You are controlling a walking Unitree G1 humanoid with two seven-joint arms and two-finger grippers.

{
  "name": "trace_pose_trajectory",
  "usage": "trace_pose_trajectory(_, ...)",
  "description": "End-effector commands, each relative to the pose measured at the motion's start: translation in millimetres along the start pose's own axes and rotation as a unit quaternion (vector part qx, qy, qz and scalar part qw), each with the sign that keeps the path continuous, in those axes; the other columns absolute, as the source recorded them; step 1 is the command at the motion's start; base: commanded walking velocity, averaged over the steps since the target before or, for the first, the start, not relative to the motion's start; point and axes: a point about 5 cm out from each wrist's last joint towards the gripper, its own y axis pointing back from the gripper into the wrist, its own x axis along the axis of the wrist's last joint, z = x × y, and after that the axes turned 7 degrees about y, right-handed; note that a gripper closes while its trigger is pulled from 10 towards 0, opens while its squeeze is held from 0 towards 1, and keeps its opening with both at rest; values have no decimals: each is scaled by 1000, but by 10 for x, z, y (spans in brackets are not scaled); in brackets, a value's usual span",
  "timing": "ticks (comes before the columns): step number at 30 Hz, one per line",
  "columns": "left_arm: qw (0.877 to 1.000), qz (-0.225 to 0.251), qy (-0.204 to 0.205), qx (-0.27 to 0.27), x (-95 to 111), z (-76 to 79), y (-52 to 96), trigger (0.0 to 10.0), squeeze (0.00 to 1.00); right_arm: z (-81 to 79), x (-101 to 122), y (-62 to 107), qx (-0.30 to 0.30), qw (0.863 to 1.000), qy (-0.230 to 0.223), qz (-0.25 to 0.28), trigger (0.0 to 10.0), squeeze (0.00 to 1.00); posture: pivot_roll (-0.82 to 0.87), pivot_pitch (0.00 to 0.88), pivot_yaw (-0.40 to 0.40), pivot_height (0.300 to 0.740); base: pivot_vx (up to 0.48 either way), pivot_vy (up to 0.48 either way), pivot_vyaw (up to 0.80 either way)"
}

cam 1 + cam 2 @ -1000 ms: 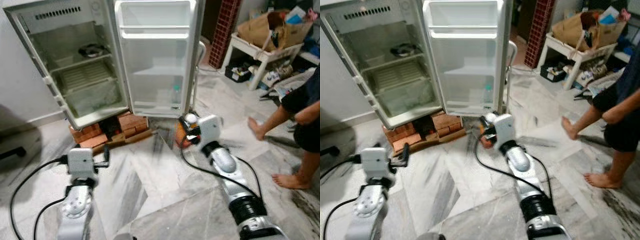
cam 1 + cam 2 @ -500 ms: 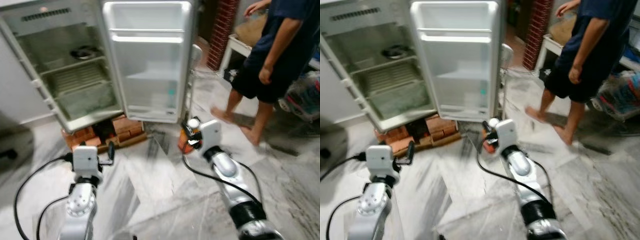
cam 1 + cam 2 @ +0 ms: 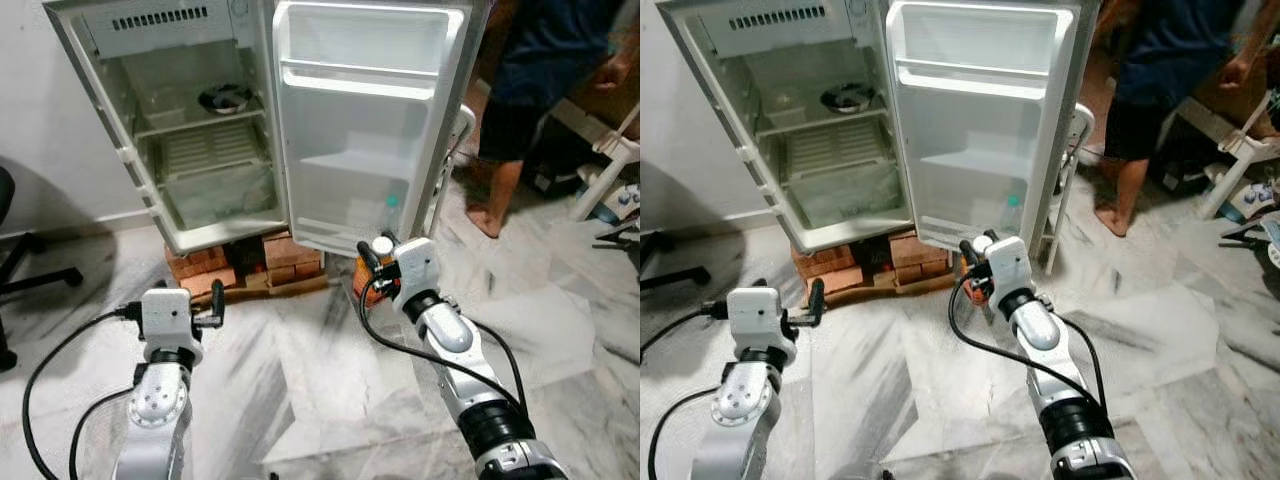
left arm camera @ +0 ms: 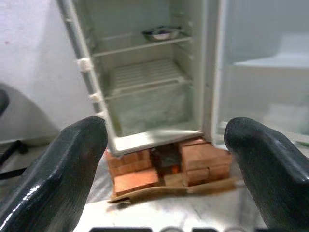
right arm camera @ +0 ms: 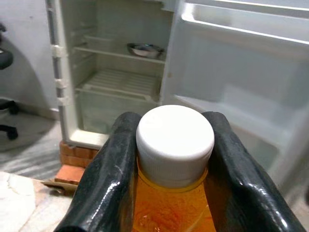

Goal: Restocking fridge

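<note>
I carry the orange bottle with the white screw cap [image 5: 175, 145] in my right gripper [image 5: 170, 179], the two black fingers [image 5: 110, 174] clamped on either side of its neck just under the cap. I hold it upright and out in front of me, low, facing the open white fridge [image 3: 170, 120], so the cap stays up on the way to a shelf. The fridge stands on a stack of red bricks [image 3: 250, 265], and its door [image 3: 375, 130] is swung wide, so both the wire shelves and the door racks are offered. A small metal bowl [image 3: 224, 97] sits on the upper shelf; a clear bottle with a green cap [image 3: 390, 212] stands in the bottom door rack.

My left gripper [image 4: 164, 145] is spread wide and grasps nothing, held ready toward the fridge's base.

My wrist hides most of the bottle's body in the head views, so I cannot read a label or how full it is. A person in dark clothes [image 3: 530, 90] stands beyond the door, cut off at the top edge.
</note>
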Motion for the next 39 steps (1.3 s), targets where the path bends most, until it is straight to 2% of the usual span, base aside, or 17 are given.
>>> trace_pose_trajectory(1, 1000, 3, -4, 11, 43, -61, 2, 10000, 0, 21, 155, -89, 6, 999, 10, 30, 10000, 0, 21, 90, 15, 740, 0, 428, 0)
trace_pose_trajectory(5, 1000, 5, 0, 11, 55, -20, 31, 10000, 0, 132, 200, -132, -9, 999, 17, 34, 10000, 0, 23, 93, 13, 740, 0, 433, 0)
trace_pose_trajectory(7, 1000, 3, 0, 8, 43, -7, 42, 10000, 0, 139, 208, -141, -11, 999, 17, 35, 10000, 0, 20, 94, 13, 740, 0, 428, 0)
trace_pose_trajectory(13, 1000, -2, 0, -4, 13, 47, 66, 10000, 0, 90, 217, -136, -10, 999, 15, 37, 10000, 0, 19, 96, 7, 740, 228, 365, 0)
trace_pose_trajectory(20, 1000, -20, 7, -18, -66, 111, 90, 10000, 0, 9, 147, -52, -18, 1000, 2, 26, 10000, 0, 7, 92, 9, 740, 392, 274, 0)
trace_pose_trajectory(24, 999, -18, 11, -31, -65, 154, 92, 10000, 0, 57, 104, -12, -37, 999, -15, 19, 10000, 0, 1, 87, 12, 740, 457, 0, 0)
trace_pose_trajectory(30, 999, -9, 12, -33, -40, 150, 65, 10000, 0, 121, 131, -32, -45, 999, -10, 21, 10000, 0, -3, 90, 13, 740, 464, 0, 0)
trace_pose_trajectory(36, 999, -12, 7, -38, -51, 156, 69, 10000, 0, 131, 127, -76, -51, 998, -21, 13, 10000, 0, -1, 91, 15, 740, 475, 0, 0)
trace_pose_trajectory(39, 999, -15, 7, -49, -70, 203, 82, 10000, 0, 70, 98, -81, -43, 999, -32, 7, 10000, 0, 3, 89, 17, 740, 480, 0, -267)
